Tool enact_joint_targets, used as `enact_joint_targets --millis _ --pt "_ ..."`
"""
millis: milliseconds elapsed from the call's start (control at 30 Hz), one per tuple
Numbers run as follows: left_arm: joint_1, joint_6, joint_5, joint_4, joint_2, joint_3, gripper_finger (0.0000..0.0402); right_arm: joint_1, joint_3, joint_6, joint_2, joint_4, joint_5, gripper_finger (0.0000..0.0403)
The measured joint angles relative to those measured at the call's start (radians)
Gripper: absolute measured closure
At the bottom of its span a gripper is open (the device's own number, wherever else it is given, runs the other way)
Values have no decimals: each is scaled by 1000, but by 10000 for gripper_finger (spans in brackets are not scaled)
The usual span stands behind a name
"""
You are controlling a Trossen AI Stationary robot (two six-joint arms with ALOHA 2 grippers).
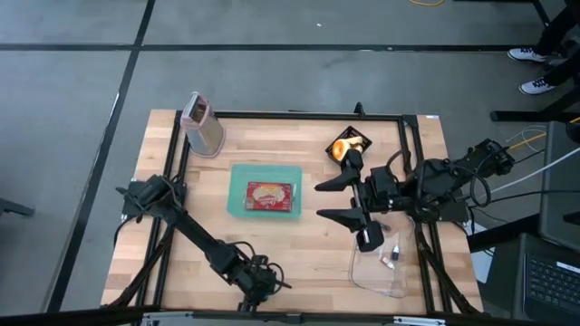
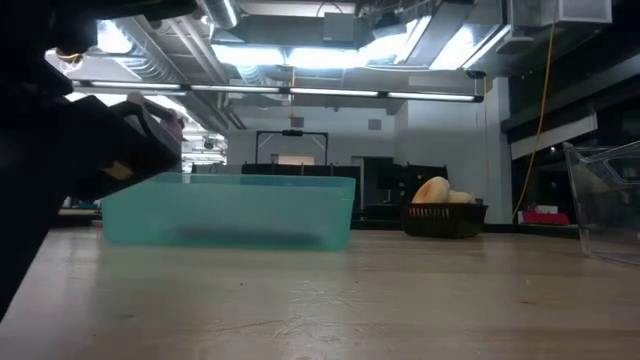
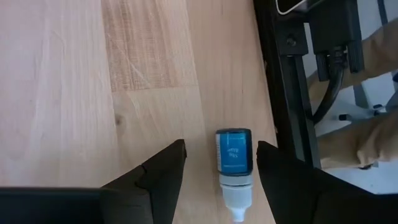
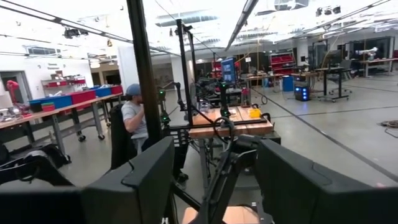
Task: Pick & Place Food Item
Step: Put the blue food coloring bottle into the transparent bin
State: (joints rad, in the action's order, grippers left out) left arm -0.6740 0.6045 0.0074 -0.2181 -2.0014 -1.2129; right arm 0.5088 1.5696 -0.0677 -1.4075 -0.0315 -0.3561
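Note:
A small blue bottle with a white tip lies on its side on the wood near the table's front edge. My left gripper points steeply down over it. It is open, with one finger on either side of the bottle and a gap to each. A red food packet lies in the teal tray at mid-table. Bread sits in a black basket. My right gripper hangs open, high above the table's right half, with nothing between its fingers.
A clear plastic container stands at the far left. A clear bin with small items sits near right. The black frame rail runs close beside the bottle. A person sits in the room beyond.

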Motion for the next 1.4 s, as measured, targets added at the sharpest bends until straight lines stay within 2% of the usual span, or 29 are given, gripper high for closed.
enact_joint_targets --millis 267,733,1000,1100,1267,1400 --pt "9 9 17 -25 0 0 215 -1 0 0 0 2 5 177" --pt "58 -104 121 -107 1 0 323 -11 0 31 0 2 5 177" --pt "148 -241 287 -115 -3 5 323 -11 0 27 0 2 5 177" --pt "206 -272 358 -70 -5 9 327 -11 0 23 0 -14 5 177" --pt "310 -268 334 46 -7 10 332 -8 1 -69 1 -122 16 177" --pt "362 -272 349 105 21 9 331 -3 1 -19 10 -136 16 177"
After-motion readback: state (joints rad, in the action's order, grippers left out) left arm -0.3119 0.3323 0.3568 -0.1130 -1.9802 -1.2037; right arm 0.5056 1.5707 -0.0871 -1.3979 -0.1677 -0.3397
